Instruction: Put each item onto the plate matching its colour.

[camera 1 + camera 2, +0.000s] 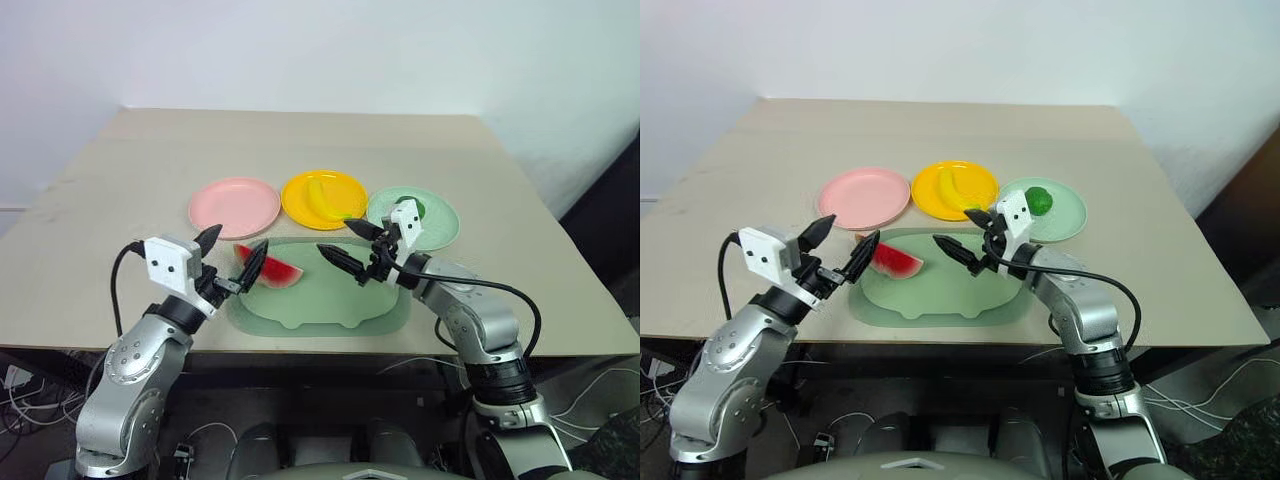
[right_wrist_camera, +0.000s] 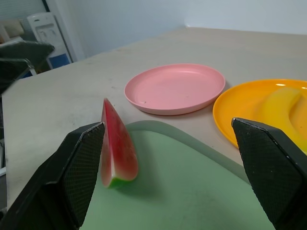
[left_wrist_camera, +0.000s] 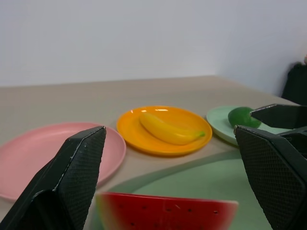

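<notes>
Red watermelon wedge (image 1: pixel 270 272) lies on the green tray (image 1: pixel 330 310), just short of the pink plate (image 1: pixel 234 207); banana (image 1: pixel 322 201) and green fruit (image 1: pixel 1038 200) already sit on matching plates. Both sets of fingers are spread wide and empty. The left gripper (image 1: pixel 232 255), nearest, should straddle the wedge across its flat sides, then close.

Beige tabletop (image 1: pixel 120 190) carries a row: pink plate (image 1: pixel 234 206), yellow plate (image 1: pixel 323 199), mint plate (image 1: pixel 437 222); pale green tray (image 1: pixel 330 305) just nearer.
</notes>
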Action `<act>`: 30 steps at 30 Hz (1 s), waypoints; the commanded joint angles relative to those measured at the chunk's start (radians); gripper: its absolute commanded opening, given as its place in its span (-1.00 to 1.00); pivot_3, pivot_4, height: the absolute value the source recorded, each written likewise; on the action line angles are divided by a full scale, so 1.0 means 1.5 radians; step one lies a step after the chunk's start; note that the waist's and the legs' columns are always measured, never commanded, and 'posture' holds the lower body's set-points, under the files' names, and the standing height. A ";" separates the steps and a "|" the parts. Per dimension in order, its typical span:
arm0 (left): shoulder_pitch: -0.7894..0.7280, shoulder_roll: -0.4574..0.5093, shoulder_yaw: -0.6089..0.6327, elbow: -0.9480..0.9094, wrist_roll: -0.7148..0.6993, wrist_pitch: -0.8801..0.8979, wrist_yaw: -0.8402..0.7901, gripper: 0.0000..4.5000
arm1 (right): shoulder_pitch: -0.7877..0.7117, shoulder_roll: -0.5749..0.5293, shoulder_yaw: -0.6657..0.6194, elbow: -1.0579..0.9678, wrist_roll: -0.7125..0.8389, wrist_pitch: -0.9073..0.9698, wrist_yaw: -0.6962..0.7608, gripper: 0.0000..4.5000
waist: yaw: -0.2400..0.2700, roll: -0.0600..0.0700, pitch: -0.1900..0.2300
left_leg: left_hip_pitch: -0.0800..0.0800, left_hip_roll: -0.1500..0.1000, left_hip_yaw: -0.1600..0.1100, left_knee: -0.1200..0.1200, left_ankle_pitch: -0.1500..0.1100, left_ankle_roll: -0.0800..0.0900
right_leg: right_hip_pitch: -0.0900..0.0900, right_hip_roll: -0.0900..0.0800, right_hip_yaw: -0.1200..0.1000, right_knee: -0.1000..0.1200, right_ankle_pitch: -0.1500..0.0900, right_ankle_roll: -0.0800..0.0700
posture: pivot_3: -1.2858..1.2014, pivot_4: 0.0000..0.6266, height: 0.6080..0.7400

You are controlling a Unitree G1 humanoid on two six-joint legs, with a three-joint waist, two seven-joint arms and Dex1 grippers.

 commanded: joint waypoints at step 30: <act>-0.131 -0.050 -0.067 0.058 0.052 0.149 0.063 1.00 | -0.030 -0.073 -0.033 0.043 0.011 -0.060 0.044 0.99 | 0.001 0.000 -0.001 | 0.000 0.000 0.000 0.000 0.000 0.000 | 0.001 0.000 0.000 0.000 0.000 0.000 | 0.03 -1.00 0.32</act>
